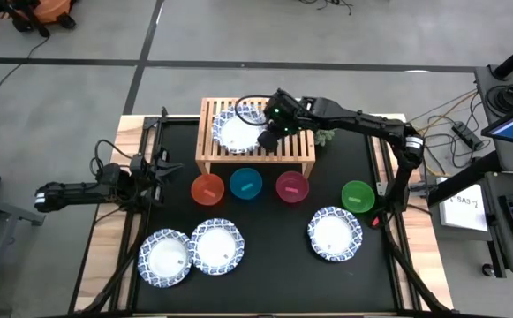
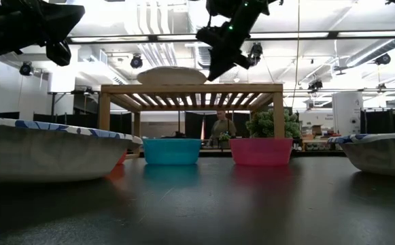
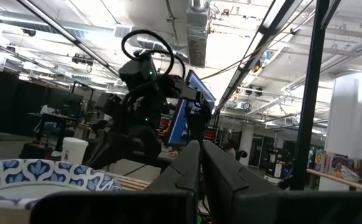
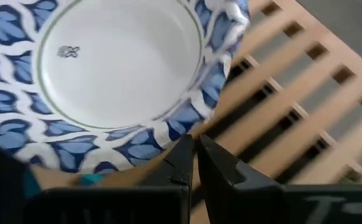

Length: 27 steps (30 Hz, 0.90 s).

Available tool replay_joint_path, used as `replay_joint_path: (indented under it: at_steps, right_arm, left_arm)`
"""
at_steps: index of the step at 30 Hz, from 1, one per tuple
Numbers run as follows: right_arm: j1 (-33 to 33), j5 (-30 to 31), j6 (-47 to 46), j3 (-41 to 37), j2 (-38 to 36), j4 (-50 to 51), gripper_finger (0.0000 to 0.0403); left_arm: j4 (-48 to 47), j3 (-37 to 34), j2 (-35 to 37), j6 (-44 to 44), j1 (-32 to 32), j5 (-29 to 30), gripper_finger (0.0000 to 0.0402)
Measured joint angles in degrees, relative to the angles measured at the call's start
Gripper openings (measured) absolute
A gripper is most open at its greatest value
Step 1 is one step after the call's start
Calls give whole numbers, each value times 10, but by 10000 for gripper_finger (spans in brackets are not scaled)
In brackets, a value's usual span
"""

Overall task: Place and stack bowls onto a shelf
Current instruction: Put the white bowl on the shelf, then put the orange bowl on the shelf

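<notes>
Left arm stretched low and level along the table's nine o'clock edge, forearm pointing toward the centre, left tool [image 1: 162,170] with fingers pressed together, holding nothing, near the red bowl [image 1: 207,189]. Along the six o'clock side, two white blue-rimmed bowls touching: one [image 1: 165,259] at seven o'clock, the next [image 1: 216,246] just beside it. Shelf [image 1: 302,152] at twelve o'clock, light wood, slatted top, one blue-rimmed bowl [image 1: 238,131] lying on its left half. In a row just in front of the shelf: red, teal bowl [image 1: 245,184], magenta bowl [image 1: 292,186], then green bowl [image 1: 358,195] farther toward three o'clock. Fourth blue-rimmed bowl [image 1: 334,233] at five o'clock, apart from the rest. Right arm rising from the three o'clock edge, bent at the elbow, reaching across toward twelve o'clock over the shelf; right tool [image 1: 267,138] tilted downward above the slats, fingers [image 4: 182,158] closed together, empty, tips just beside the rim of the bowl on the shelf. Leafy green object [image 1: 327,137] behind the shelf's right end.
</notes>
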<state>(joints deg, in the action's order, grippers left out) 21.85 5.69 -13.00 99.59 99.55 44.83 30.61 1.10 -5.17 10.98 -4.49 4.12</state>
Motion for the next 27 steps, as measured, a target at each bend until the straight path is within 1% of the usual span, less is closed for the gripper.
replay_joint_path:
  at_steps: [5,13,18,21,24,27]
  right_arm:
    - [-3,-13,-5,-20,0,-73,12]
    - [-5,-17,2,-55,0,-148,12]
    - [-6,-18,21,-54,-1,-147,12]
    - [-7,-17,38,-54,-12,-126,12]
    - [-15,-16,57,-58,-37,-97,12]
    - [-36,-15,84,-91,-76,-91,12]
  left_arm:
    - [0,0,0,0,0,0,0]
    - [0,0,0,0,0,0,0]
    - [0,0,0,0,0,0,0]
    - [0,0,0,0,0,0,0]
    - [0,0,0,8,0,0,0]
    - [-1,0,-2,33,0,-1,0]
